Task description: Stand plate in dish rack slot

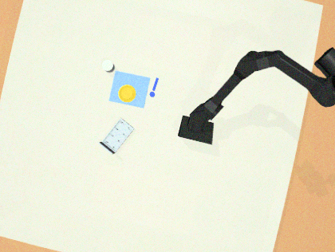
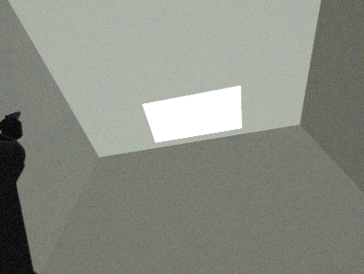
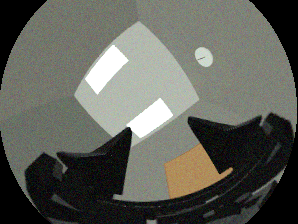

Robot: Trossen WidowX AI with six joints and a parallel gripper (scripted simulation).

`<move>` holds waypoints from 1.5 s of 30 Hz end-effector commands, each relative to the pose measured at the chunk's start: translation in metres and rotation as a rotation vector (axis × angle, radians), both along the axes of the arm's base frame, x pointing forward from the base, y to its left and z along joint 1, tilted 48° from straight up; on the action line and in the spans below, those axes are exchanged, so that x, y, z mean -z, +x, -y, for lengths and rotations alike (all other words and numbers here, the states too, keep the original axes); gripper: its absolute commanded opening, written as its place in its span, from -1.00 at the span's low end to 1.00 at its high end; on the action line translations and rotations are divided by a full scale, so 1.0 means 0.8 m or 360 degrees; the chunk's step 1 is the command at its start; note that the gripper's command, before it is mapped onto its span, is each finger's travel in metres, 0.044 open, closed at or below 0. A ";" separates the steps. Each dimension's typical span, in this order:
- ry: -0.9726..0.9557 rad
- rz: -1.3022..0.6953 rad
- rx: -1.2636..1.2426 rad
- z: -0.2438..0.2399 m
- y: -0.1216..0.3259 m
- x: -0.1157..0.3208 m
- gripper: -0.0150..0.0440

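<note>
So, quick rundown of where things sit:

plate (image 1: 127, 93): yellow, lying flat on a blue mat (image 1: 140, 85), toward the left-middle of the counter (image 1: 239, 191)
pincer (image 1: 195, 129): open wide, nothing in it, hanging well apart from everything
direction: in the top view the plate is out ahead of the pincer and a bit up, so I'd guess a long reach that way comes first
rack (image 1: 116, 135): just below the mat, long axis on a diagonal, lower-left to upper-right
other stuff: white cup (image 1: 108, 65) by the mat's top-left corner, blue utensil (image 1: 153, 87) beside its right edge
wrist view: mostly walls and ceiling, no plate showing
</note>
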State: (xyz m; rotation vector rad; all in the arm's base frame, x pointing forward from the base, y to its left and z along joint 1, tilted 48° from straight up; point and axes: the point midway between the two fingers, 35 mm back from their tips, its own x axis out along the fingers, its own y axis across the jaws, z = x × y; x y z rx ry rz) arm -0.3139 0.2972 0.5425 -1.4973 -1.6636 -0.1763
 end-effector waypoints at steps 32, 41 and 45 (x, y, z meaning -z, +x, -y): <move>-0.0575 0.1092 0.1016 -0.198 0.140 0.089 0.86; -0.0822 0.1415 0.1254 -0.240 0.199 0.125 0.86; -0.0948 0.1562 0.1359 -0.257 0.232 0.142 0.86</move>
